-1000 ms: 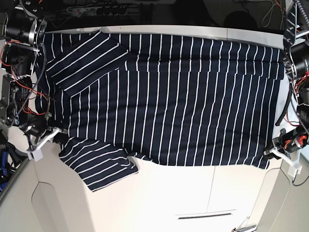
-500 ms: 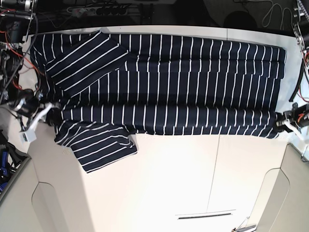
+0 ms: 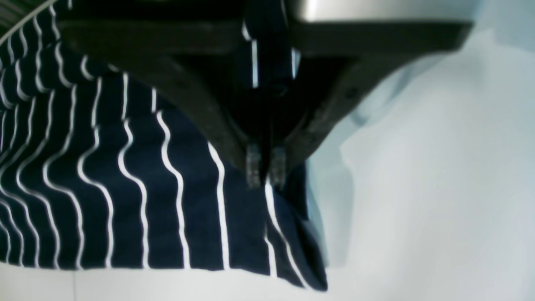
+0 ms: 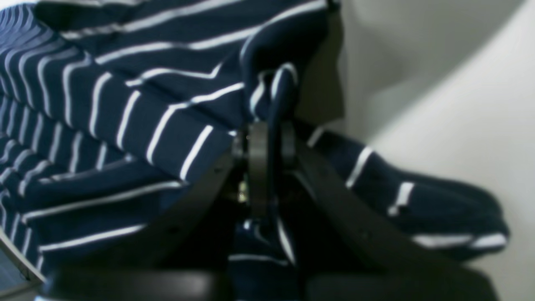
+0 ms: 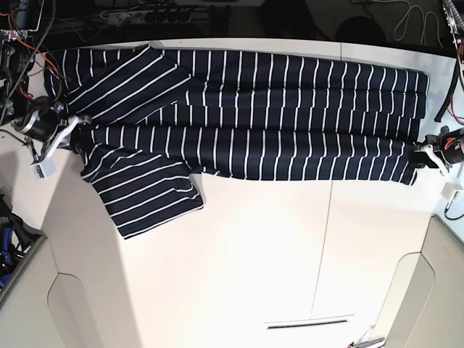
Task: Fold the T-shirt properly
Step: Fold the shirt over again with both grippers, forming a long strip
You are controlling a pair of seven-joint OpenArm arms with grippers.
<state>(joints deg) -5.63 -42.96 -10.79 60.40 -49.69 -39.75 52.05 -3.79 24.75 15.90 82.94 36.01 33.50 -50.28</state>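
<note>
The dark navy T-shirt (image 5: 246,109) with thin white stripes lies stretched along the far part of the white table (image 5: 254,254), its near long edge lifted and carried toward the far edge. One sleeve (image 5: 148,196) hangs out toward the front at the left. My left gripper (image 5: 423,154) is shut on the shirt's right corner; in the left wrist view the gripper (image 3: 265,167) pinches the fabric (image 3: 146,188). My right gripper (image 5: 75,129) is shut on the left corner; in the right wrist view it (image 4: 267,138) clamps a fold of the cloth (image 4: 125,117).
Cables and a power strip (image 5: 138,14) lie beyond the table's far edge. The arms' wiring stands at the left edge (image 5: 18,65) and right edge (image 5: 453,43). A dark slot (image 5: 308,322) marks the table's front part.
Both grippers have carried the shirt's near edge farther toward the back of the table. The shirt's visible band is narrower, and the front sleeve has slid back with it.
</note>
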